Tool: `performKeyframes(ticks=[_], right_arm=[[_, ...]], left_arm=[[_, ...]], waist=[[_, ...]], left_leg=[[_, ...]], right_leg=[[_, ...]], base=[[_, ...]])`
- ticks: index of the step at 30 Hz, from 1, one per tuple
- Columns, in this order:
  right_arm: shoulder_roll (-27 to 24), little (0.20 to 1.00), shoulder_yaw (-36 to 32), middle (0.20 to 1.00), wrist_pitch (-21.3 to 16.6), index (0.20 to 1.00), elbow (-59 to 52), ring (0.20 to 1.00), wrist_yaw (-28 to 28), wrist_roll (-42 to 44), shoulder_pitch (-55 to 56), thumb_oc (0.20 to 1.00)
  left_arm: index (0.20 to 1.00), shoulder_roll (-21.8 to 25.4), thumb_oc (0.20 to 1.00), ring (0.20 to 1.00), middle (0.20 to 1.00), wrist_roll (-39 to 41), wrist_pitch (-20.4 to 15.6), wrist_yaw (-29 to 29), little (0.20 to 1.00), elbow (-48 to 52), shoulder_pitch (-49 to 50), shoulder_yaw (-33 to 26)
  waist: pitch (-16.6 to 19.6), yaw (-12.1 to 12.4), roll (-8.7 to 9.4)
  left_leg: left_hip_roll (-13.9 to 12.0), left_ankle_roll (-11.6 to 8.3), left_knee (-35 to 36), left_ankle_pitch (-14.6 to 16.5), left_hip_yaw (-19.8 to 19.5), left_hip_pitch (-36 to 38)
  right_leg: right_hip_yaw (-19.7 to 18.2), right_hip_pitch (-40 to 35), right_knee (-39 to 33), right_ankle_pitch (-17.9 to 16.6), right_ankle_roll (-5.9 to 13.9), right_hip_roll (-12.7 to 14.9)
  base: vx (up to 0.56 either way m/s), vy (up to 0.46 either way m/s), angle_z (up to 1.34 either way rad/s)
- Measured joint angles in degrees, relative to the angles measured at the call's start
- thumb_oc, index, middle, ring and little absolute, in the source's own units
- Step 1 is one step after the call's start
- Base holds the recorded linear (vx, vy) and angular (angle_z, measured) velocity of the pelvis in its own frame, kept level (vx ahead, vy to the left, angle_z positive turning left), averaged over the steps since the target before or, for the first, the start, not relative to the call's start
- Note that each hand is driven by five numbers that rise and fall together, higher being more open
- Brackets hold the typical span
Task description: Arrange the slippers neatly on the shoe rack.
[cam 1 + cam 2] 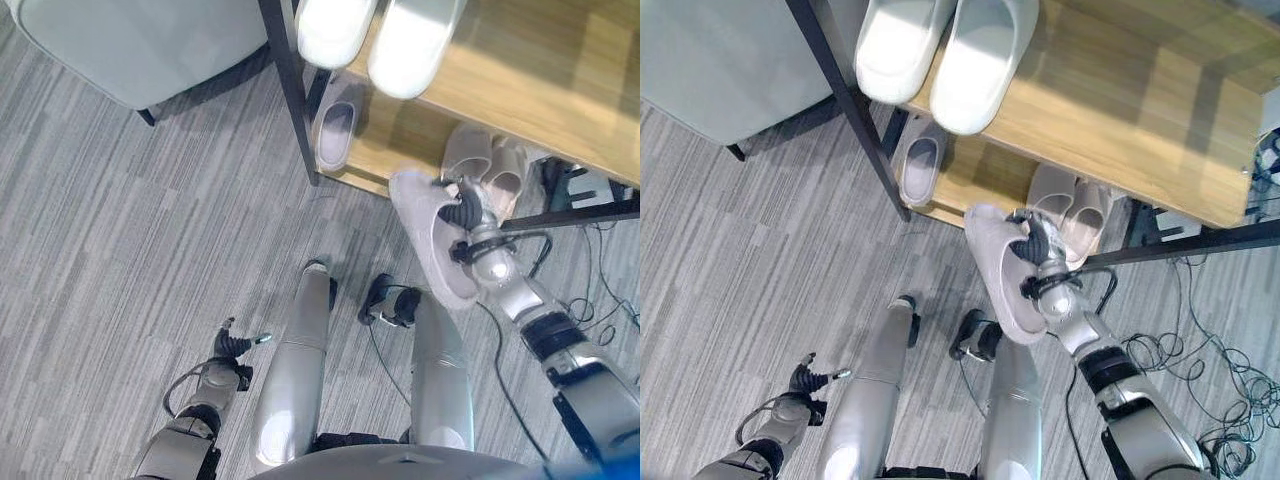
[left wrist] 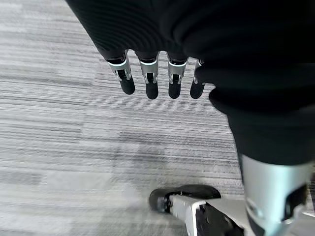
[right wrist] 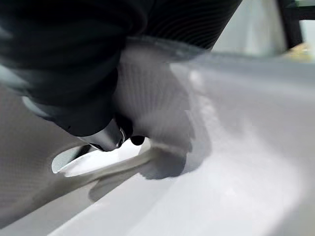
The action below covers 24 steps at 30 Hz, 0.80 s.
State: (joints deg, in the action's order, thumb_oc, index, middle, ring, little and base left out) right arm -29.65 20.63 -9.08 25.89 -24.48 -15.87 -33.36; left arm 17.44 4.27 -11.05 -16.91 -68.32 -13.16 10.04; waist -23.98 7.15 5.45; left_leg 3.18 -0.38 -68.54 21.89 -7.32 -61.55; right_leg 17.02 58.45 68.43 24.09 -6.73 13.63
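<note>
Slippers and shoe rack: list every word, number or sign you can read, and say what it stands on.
None can be read.
Held slipper in the right hand: plain.
White pair and shoe rack: no print.
Left hand hangs over bare carpet.

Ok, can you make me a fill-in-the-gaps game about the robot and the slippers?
1. The robot's ____ hand holds a pale slipper.
2. Two white slippers sit side by side on the ____ shelf of the shoe rack.
3. The left hand hangs over the grey ____ and holds nothing.

Missing words: right; top; carpet
</note>
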Motion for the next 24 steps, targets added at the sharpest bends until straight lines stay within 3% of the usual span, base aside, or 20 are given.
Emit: performKeyframes(ticks=[2,3,4,5,8,9,10,11,12,13,17,19,24], right_arm=[[-1.28,0.2,-1.67,0.2,0.09,0.2,-2.13,0.2,-1.1,0.61,-1.92,0.2],[-1.06,0.2,-2.03,0.2,0.08,0.2,-2.44,0.2,-1.23,2.13,-1.93,0.2],[-0.98,0.2,-4.08,0.2,0.05,0.2,-4.1,0.2,-2.66,4.27,-1.58,0.2],[-1.13,0.2,-5.84,0.2,-0.14,0.2,-5.8,0.2,-3.64,5.21,-1.15,0.2],[-2.61,0.2,-4.47,0.2,-0.12,0.2,-6.41,0.2,-6.57,6.27,-4.75,0.2],[-4.35,0.2,-2.29,0.2,-0.18,0.2,-4.12,0.2,-7.33,6.26,-6.9,0.2],[-5.17,0.2,-1.71,0.2,-0.2,0.2,-1.81,0.2,-7.63,6.27,-8.63,0.2],[-7.6,0.2,0.85,0.2,0.01,0.2,3.43,0.2,-9.2,6.62,-14.9,0.2],[-8.42,0.2,2.08,0.2,0.18,0.2,4.64,0.2,-9.99,6.76,-18.15,0.2],[-9.43,0.2,3.98,0.2,0.14,0.2,6.28,0.2,-10.27,6.9,-21.36,0.2],[-11.24,0.2,13.23,0.2,0.25,0.2,21.32,0.2,-11.26,8.91,-34.99,0.2],[-10.85,0.2,15.55,0.2,0.56,0.2,28.06,0.2,-11.55,10.57,-39.5,0.2],[-11.07,0.2,15.96,0.2,0.9,0.2,32.75,0.2,-11.69,15.47,-41.94,0.2]], left_arm=[[1.0,0.31,1.0,1.0,1.0,1.38,-0.47,-1.24,1.0,0.21,-1.46,0.77],[1.0,0.47,1.0,1.0,1.0,2.0,-0.61,-1.74,1.0,0.86,-2.11,1.03],[1.0,0.32,1.0,1.0,1.0,3.91,-0.61,-2.31,1.0,1.16,-0.75,0.9],[1.0,0.43,1.0,1.0,1.0,4.82,-1.27,-3.17,1.0,2.21,-0.37,0.66],[1.0,2.7,1.0,1.0,1.0,7.34,-2.0,-5.32,1.0,4.52,1.02,0.72],[1.0,3.25,1.0,1.0,1.0,8.8,-2.46,-6.22,1.0,7.75,3.36,1.11],[1.0,3.12,1.0,1.0,1.0,8.92,-3.11,-6.37,1.0,8.52,4.96,1.36],[1.0,3.22,1.0,1.0,1.0,9.99,-3.65,-7.21,1.0,8.48,6.49,2.83],[1.0,3.49,1.0,1.0,1.0,10.81,-3.86,-8.1,1.0,8.43,6.94,2.95],[1.0,3.58,1.0,1.0,1.0,10.88,-3.94,-8.51,1.0,8.31,6.93,3.29],[1.0,3.87,1.0,1.0,1.0,10.99,-5.72,-8.74,1.0,8.93,6.05,4.19],[1.0,4.06,1.0,1.0,1.0,12.65,-6.05,-9.38,1.0,8.79,5.15,3.4],[1.0,4.07,1.0,1.0,1.0,14.81,-7.45,-10.95,1.0,8.48,6.64,3.22]], waist=[[0.12,-0.06,-0.42],[0.63,-0.35,-0.84],[3.64,-1.36,-2.74],[5.42,-0.6,-3.06],[6.4,0.1,-3.95],[6.55,0.48,-4.23],[7.21,1.23,-5.39],[8.77,1.86,-7.67],[8.67,2.37,-8.05],[7.86,2.36,-8.6],[-1.68,2.45,-8.72],[-5.84,3.31,-7.7],[-6.04,5.1,-7.52]], left_leg=[[0.81,0.1,-9.48,2.73,0.4,-8.45],[1.29,0.01,-13.19,3.32,0.43,-10.86],[1.57,0.77,-20.06,6.39,0.59,-15.91],[1.17,1.58,-24.9,7.87,1.71,-19.74],[1.15,1.17,-34.12,9.54,1.93,-27.63],[1.24,2.06,-38.19,11.04,2.32,-29.03],[1.48,1.9,-41.61,12.04,2.42,-30.52],[1.66,1.96,-48.76,14.01,2.4,-34.78],[2.02,1.62,-51.51,14.23,3.12,-37.24],[1.96,1.59,-53.49,14.32,3.26,-38.58],[1.7,1.72,-60.48,15.75,4.91,-37.11],[0.45,1.26,-61.88,16.62,5.36,-35.53],[-0.03,1.59,-61.63,18.84,5.49,-32.36]], right_leg=[[-1.02,8.25,9.65,2.64,-1.03,1.8],[-1.81,10.36,13.71,3.4,0.09,2.24],[-5.73,14.67,21.18,7.98,0.39,1.97],[-7.62,19.08,25.89,9.85,0.26,1.23],[-9.23,27.21,34.87,10.97,1.73,1.33],[-10.45,28.85,38.87,12.05,1.31,1.25],[-10.85,30.23,41.94,13.35,2.29,1.38],[-12.26,34.69,48.57,14.44,2.51,1.15],[-13.53,37.62,51.49,14.62,2.8,1.1],[-14.06,39.19,53.44,14.55,2.86,0.85],[-17.16,39.06,61.08,15.24,3.27,0.55],[-17.93,38.65,62.38,15.41,3.14,-0.38],[-17.89,35.72,62.21,17.02,3.0,-1.1]], base=[[0.06,0.076,-0.03],[0.1,0.086,0.26],[0.08,0.053,0.21],[0.11,0.044,-0.09],[0.15,0.073,-0.19],[0.12,0.064,-0.06],[0.16,0.098,-0.24],[0.1,0.08,-0.25],[0.08,0.08,-0.25],[0.02,0.05,-0.09],[-0.01,0.054,-0.05],[0.0,0.021,-0.21],[-0.01,0.004,-0.05]])
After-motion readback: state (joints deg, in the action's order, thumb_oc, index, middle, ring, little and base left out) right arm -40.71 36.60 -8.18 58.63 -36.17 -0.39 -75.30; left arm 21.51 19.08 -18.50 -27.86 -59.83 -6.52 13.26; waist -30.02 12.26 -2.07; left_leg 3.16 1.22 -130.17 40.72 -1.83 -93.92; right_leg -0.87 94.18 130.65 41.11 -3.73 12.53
